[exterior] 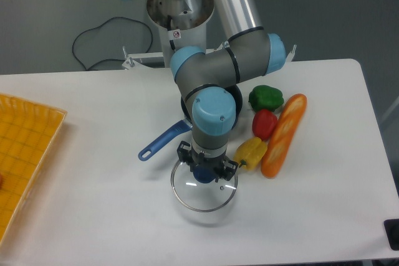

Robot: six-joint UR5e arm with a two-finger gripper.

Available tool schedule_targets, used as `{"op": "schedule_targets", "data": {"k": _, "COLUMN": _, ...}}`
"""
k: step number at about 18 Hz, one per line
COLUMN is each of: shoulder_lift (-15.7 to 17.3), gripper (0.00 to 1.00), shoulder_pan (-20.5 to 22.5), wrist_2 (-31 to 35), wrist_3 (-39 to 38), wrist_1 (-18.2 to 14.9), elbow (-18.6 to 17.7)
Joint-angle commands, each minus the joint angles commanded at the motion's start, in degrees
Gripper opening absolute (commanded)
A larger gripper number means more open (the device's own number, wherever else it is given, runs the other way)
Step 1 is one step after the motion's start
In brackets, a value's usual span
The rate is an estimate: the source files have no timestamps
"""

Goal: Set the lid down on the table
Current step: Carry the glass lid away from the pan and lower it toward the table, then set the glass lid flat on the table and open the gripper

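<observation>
The lid (206, 199) is a round clear glass disc with a metal rim and a blue knob. It lies level, low over the white table (93, 216) near the front middle; I cannot tell whether it touches the surface. My gripper (204, 172) points straight down over it, with its fingers closed around the blue knob. The dark blue pan (163, 140) sits just behind, mostly hidden by the arm, with its long handle sticking out to the left.
A green pepper (266, 98), a red pepper (264, 123), a yellow pepper (250, 151) and a long orange bread loaf (285, 134) lie right of the lid. A yellow gridded tray (25, 147) sits at the left edge. A black object (393, 233) is at the right front corner.
</observation>
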Motion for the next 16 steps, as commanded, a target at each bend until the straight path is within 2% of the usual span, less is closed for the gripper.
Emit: {"op": "schedule_targets", "data": {"k": 16, "shoulder_lift": -1.23, "gripper": 0.37, "shoulder_pan": -0.62, "wrist_2": 1.14, "wrist_3": 0.26, "wrist_1": 1.05, "elbow": -1.49}}
